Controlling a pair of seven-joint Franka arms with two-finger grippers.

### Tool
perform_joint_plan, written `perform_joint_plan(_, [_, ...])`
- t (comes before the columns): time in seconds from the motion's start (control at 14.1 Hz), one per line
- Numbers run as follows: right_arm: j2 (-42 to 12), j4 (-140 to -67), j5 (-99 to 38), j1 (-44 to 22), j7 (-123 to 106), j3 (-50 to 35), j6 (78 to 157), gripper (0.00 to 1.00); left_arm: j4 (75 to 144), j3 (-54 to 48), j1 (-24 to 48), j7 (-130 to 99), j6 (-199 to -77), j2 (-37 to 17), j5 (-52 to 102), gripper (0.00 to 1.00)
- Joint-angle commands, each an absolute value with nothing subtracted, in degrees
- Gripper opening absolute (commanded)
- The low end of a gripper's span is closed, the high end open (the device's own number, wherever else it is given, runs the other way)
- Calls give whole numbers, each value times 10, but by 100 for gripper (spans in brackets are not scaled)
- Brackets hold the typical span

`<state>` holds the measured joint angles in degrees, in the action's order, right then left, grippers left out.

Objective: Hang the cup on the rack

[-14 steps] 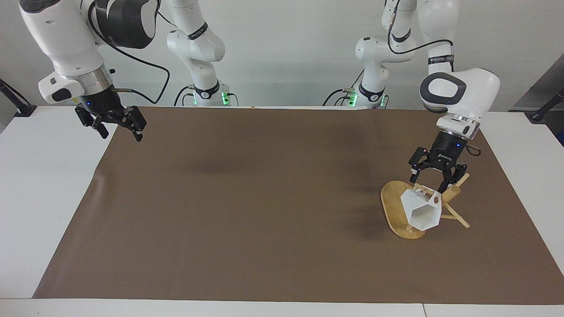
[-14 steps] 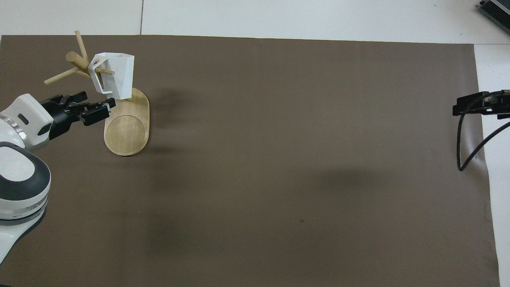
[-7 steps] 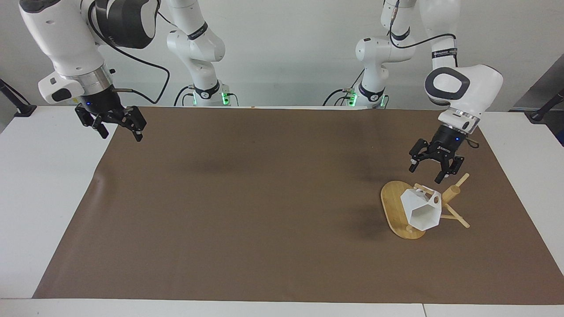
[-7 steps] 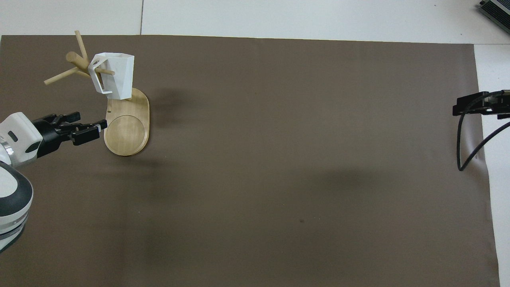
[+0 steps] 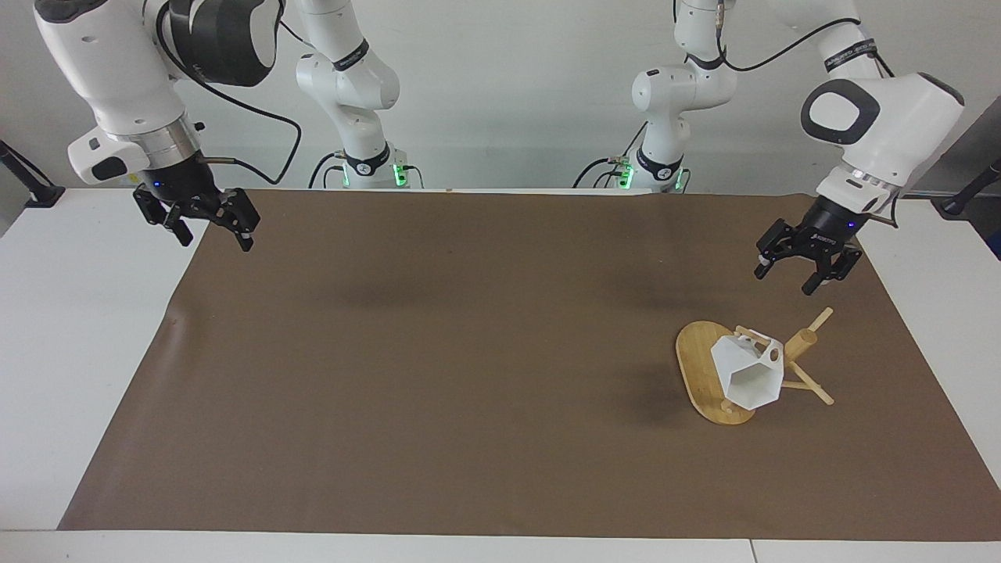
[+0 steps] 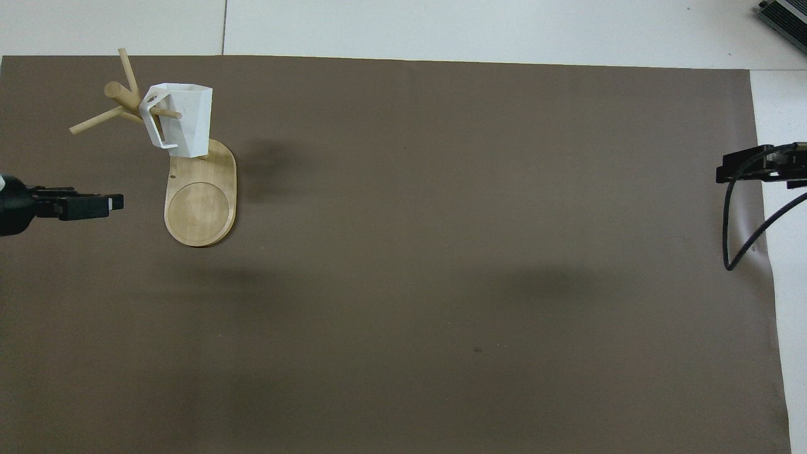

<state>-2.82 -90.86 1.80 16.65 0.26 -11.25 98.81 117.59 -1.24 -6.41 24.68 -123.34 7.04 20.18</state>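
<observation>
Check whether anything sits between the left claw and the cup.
Nothing visible does. The cup already hangs by its handle on a peg of the rack. The left claw is open, up over bare mat.

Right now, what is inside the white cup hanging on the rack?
The cup hangs by its handle on a peg of the rack, its mouth open to the facing view. The inside looks empty: only white walls. The deepest part of its bottom is not clearly visible.
</observation>
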Motion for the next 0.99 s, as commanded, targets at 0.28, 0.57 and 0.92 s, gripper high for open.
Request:
perform_joint_plan(0.28, [-17,-918,9,170,-5,-114,983,100,1048,-24,-5,73,-1065,61,25,100])
perform_joint_plan(0.57, [-18,-918,9,170,-5,-114,983,100,1041,-23,18,56,-1048,62,-4,100])
perform_joint_plan(0.92, [-17,-918,9,170,-5,-114,983,100,1049,-19,17,61,-1048,67,-4,100])
